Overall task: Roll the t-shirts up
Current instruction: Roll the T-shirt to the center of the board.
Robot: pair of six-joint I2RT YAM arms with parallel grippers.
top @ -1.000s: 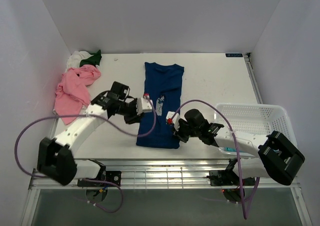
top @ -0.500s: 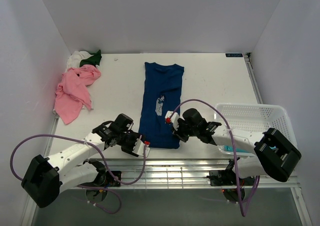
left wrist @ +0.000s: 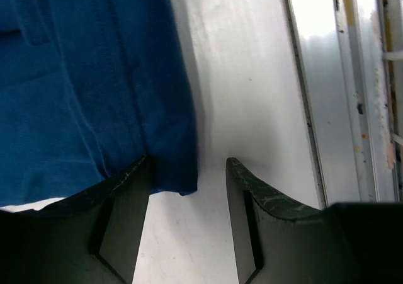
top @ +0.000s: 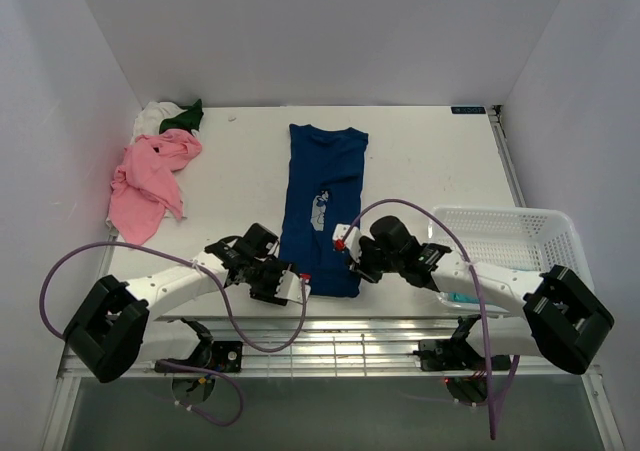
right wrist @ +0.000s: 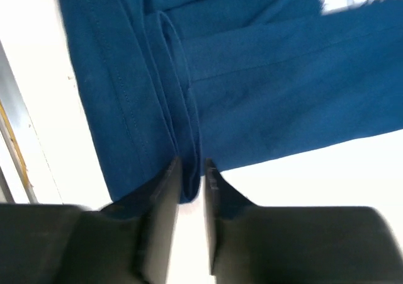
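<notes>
Evidently rolling starts from the near hem of the blue shirt (top: 322, 201). Right gripper (right wrist: 190, 165) is slightly open around a fold there; left gripper (left wrist: 187, 164) gapes around the corner.

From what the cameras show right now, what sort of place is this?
Most likely a robot test cell in a laboratory: a white table closed in by plain white walls, the left arm and right arm bolted at its near edge, and a navy t-shirt laid flat as practice material.
</notes>
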